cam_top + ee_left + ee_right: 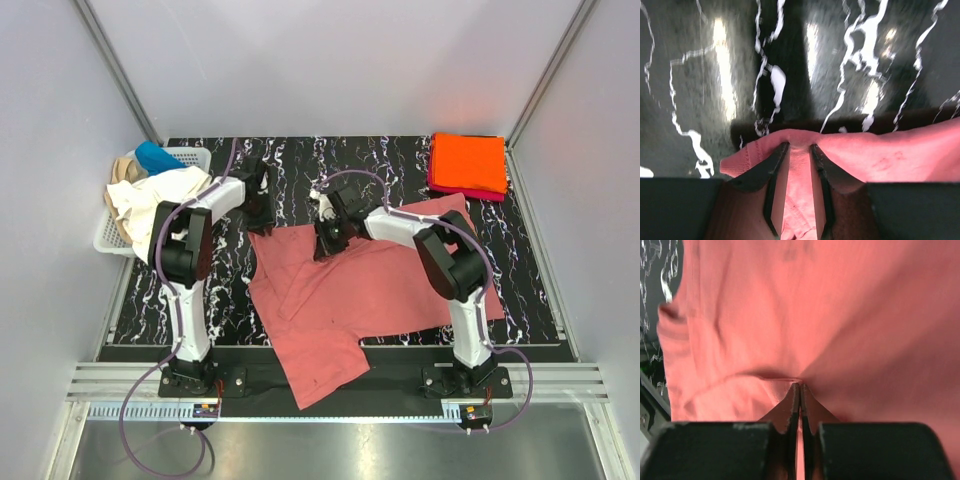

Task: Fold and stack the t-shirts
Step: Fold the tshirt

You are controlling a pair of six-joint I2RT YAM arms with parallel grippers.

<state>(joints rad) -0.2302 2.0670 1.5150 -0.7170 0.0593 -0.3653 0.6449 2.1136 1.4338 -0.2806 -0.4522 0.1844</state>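
My left pincer [796, 150] and right pincer [800, 388] each clamp the soft, rumpled salmon-pink cloth t-shirt [380, 290]; glossy black white-veined worktop [400, 160] lies beyond them, a white lattice basket [195, 155] to their left.

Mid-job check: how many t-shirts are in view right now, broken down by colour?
dusty salmon-pink cloth tee, spread out: 1
bright orange folded tee: 1
magenta folded tee beneath the orange: 1
cream-white cloth tee in the white plastic lattice basket: 1
tan cloth tee: 1
blue cloth tee: 1
Total: 6
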